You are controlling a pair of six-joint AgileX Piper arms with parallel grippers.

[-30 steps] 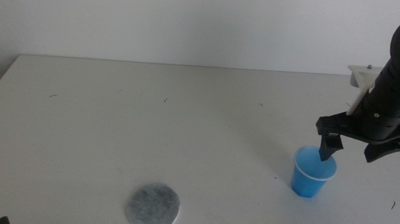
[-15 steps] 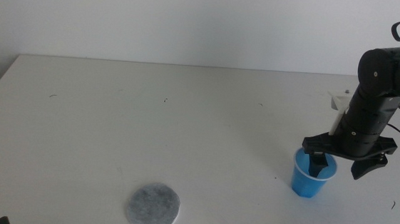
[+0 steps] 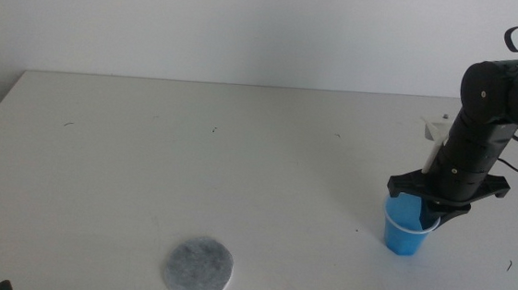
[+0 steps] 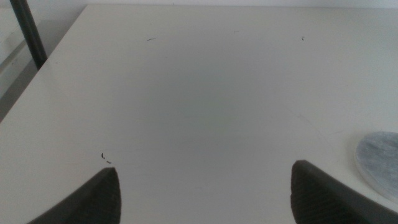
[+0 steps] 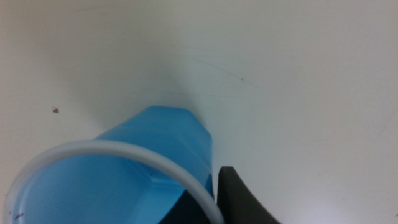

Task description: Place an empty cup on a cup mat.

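Observation:
The blue cup (image 3: 407, 234) stands upright on the white table at the right, empty. My right gripper (image 3: 431, 210) comes down on its rim from above. In the right wrist view the jaws pinch the cup (image 5: 149, 155) wall, one jaw inside and one outside, with the gripper (image 5: 208, 200) shut on the rim. The grey cup mat (image 3: 197, 268) lies flat near the front edge, far to the left of the cup. The mat's edge shows in the left wrist view (image 4: 379, 155). My left gripper (image 4: 205, 193) waits open above the table at the front left.
A small white bracket (image 3: 434, 131) sits on the right arm near the table's right side. The table's (image 3: 239, 162) left edge and a dark post (image 4: 28, 31) show in the left wrist view.
The right gripper has lowered over the cup and its jaws have closed onto the rim. The cup and mat have stayed in place. The left arm has not moved.

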